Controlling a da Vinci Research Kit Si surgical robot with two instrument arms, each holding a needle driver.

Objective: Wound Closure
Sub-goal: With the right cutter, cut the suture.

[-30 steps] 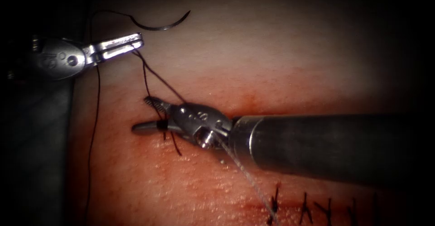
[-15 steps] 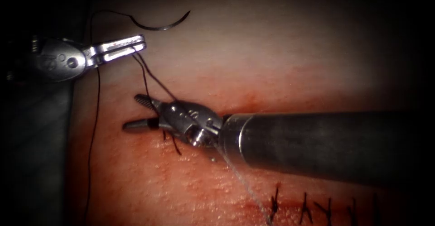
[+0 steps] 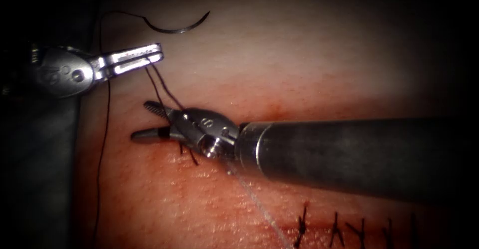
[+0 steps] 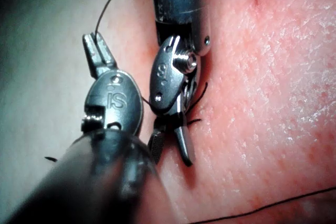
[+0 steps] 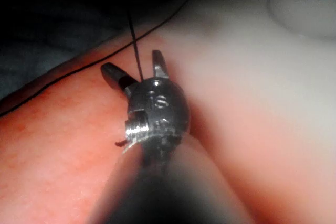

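Your left tool point(image 3: 149, 58) is clamped on the thread point(image 3: 158, 87), strands running down to the stitch by your right tool point(image 3: 149, 121). Rt jaws gape apart w/ thread between them, gripping nothing. Needle point(image 3: 174, 27) lies free on the tissue point(image 3: 299, 79), above the left tool, not in tissue.

Both grippers: polished silver steel, round pivot screws, "IS" stamped on clevis; right gripper point(image 3: 149, 121) on dark grey shaft point(image 3: 349, 154); left gripper point(image 3: 132, 59) slotted.
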